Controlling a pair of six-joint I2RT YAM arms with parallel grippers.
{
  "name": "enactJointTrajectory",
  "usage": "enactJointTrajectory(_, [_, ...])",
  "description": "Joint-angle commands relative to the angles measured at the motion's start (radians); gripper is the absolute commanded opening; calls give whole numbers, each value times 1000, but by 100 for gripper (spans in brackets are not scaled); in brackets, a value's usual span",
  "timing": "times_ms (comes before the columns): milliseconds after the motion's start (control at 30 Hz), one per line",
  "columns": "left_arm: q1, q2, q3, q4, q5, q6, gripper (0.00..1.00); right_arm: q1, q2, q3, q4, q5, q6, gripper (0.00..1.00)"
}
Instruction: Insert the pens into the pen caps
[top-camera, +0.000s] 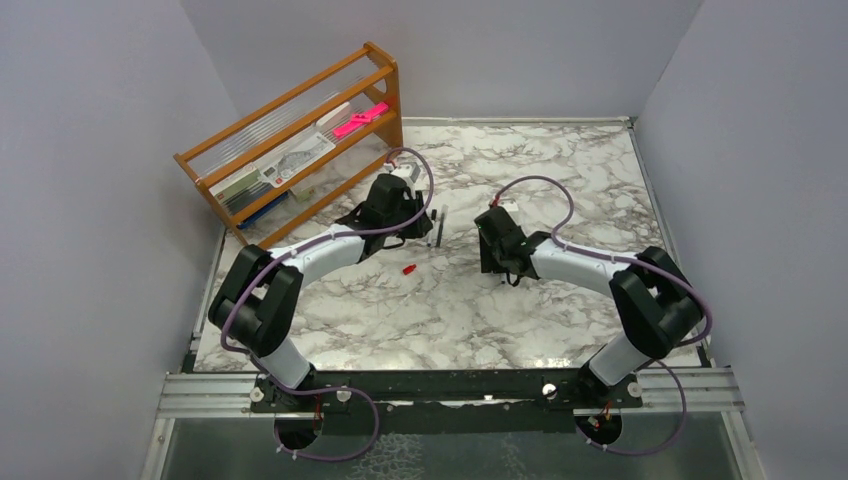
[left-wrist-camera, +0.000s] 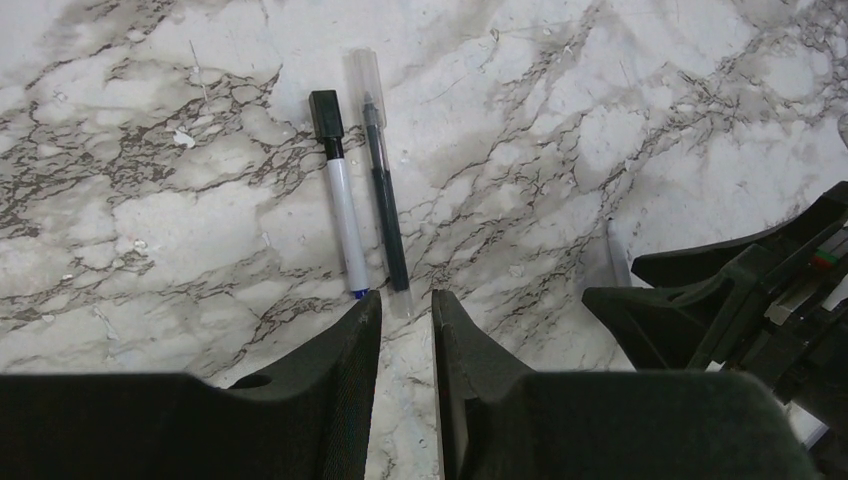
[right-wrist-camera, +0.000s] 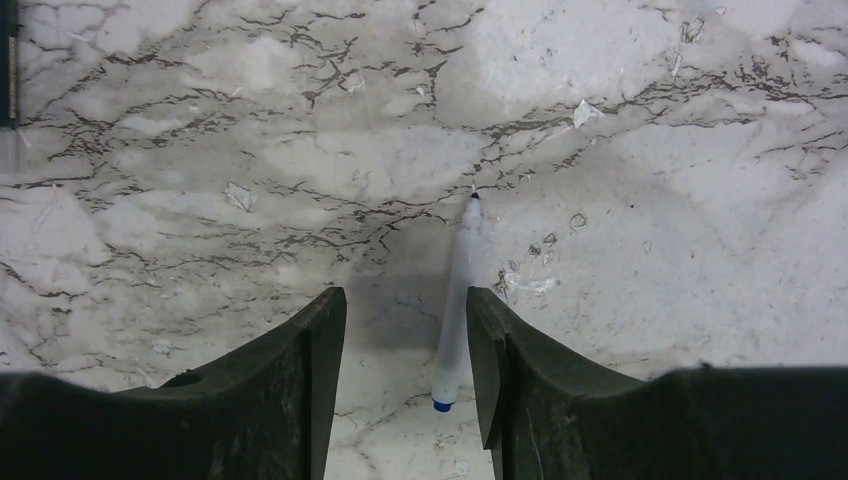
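Two capped pens lie side by side: a white pen (left-wrist-camera: 342, 215) with a black pen cap (left-wrist-camera: 326, 112), and a dark pen (left-wrist-camera: 386, 205) under a clear pen cap (left-wrist-camera: 366, 75). My left gripper (left-wrist-camera: 406, 296) hovers just short of their near ends, its jaws a narrow gap apart with nothing held. In the top view it (top-camera: 420, 222) sits next to both pens (top-camera: 436, 230). An uncapped white pen (right-wrist-camera: 455, 300) with a blue end lies on the table between the open jaws of my right gripper (right-wrist-camera: 405, 295), close to the right finger. A red pen cap (top-camera: 408, 268) lies alone between the arms.
A wooden shelf (top-camera: 300, 140) holding papers and a flat pink object (top-camera: 360, 118) stands at the back left, close behind the left arm. The right gripper's black body (left-wrist-camera: 720, 300) shows at the right of the left wrist view. Grey walls (top-camera: 760, 120) enclose the marble table (top-camera: 450, 320).
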Motion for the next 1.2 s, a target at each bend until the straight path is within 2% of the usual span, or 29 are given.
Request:
enactJointTrajectory(0, [-6, -33, -21, 29, 43, -14, 27, 0, 44, 3, 12, 17, 36, 49])
enactJointTrajectory(167, [-6, -53, -34, 32, 55, -22, 27, -2, 72, 0, 15, 13, 54, 47])
enactJointTrajectory(467, [-6, -103, -75, 88, 138, -72, 25, -3, 39, -33, 37, -50, 77, 3])
enactJointTrajectory(567, [-6, -146, -126, 205, 245, -156, 21, -2, -19, -31, 58, -76, 75, 1])
enactJointTrajectory(633, [-7, -182, -188, 363, 325, -264, 21, -2, -94, -41, 104, -110, 77, 1])
enactJointTrajectory(733, [-28, -231, -257, 561, 396, -381, 27, -2, -227, -67, 181, -157, 104, 1])
enactJointTrajectory(867, [-87, -315, -300, 652, 366, -395, 39, -2, -373, -76, 257, -208, 154, 1])
enactJointTrajectory(1033, [-130, -328, -327, 911, 442, -482, 64, -2, -548, -129, 368, -257, 213, 1])
enactJointTrajectory(1167, [-185, -318, -305, 944, 446, -454, 69, -2, -689, -187, 493, -328, 221, 1])
